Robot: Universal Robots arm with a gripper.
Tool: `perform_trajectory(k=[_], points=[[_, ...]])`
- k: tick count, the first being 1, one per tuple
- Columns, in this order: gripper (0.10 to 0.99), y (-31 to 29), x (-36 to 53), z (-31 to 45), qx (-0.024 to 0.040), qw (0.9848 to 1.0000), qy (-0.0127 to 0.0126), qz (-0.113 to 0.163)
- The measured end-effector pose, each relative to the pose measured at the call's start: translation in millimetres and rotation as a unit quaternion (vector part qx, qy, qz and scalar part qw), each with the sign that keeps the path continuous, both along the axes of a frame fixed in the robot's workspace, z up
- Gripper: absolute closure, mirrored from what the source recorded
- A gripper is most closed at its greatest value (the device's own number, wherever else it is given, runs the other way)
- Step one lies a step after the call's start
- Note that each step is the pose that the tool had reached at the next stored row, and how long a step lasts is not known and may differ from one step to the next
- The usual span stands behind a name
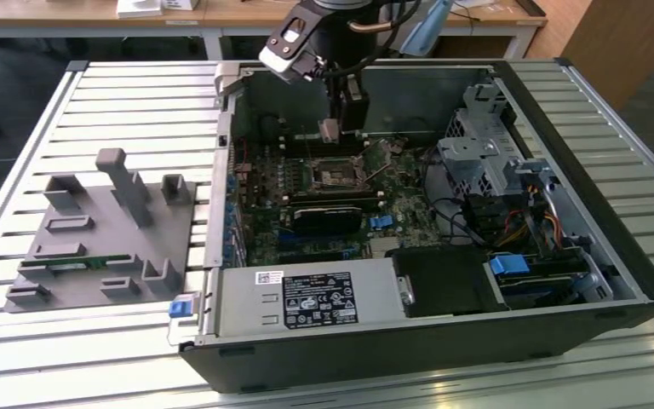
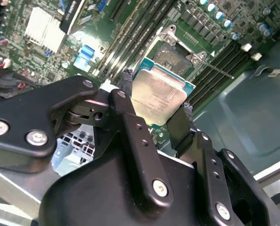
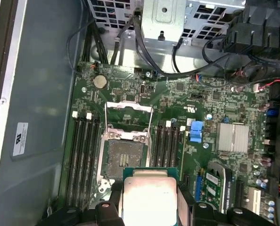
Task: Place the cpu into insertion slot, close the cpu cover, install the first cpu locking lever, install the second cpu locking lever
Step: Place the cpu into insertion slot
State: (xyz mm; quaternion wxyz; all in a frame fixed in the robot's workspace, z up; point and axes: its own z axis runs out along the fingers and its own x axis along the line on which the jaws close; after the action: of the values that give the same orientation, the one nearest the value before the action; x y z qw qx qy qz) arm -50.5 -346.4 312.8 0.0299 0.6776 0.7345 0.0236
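**First step under way, nothing seated yet**

The slatted grey metal desk (image 1: 100, 102) carries the open black computer case (image 1: 418, 358), where I hang over its green circuit board (image 1: 401, 200). In the exterior view the square black insertion slot (image 1: 335, 173) lies at six o'clock from my hand (image 1: 329, 132). The thin silver frame cpu cover (image 3: 129, 117) stands swung up. My hand is closed part-way onto the flat silver-topped square cpu (image 2: 159, 96), pinching opposite edges. Placing, cover and both levers are left to do.
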Motion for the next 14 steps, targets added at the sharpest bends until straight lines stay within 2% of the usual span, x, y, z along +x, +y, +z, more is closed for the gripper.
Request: perform_trajectory(k=[4, 14], points=[[0.545, 0.2, 0.1, -3.0, -0.0001, 0.9999, 0.0001, -0.016], [0.545, 0.2, 0.0, -6.0, -0.0001, 0.9999, 0.0001, -0.016]])
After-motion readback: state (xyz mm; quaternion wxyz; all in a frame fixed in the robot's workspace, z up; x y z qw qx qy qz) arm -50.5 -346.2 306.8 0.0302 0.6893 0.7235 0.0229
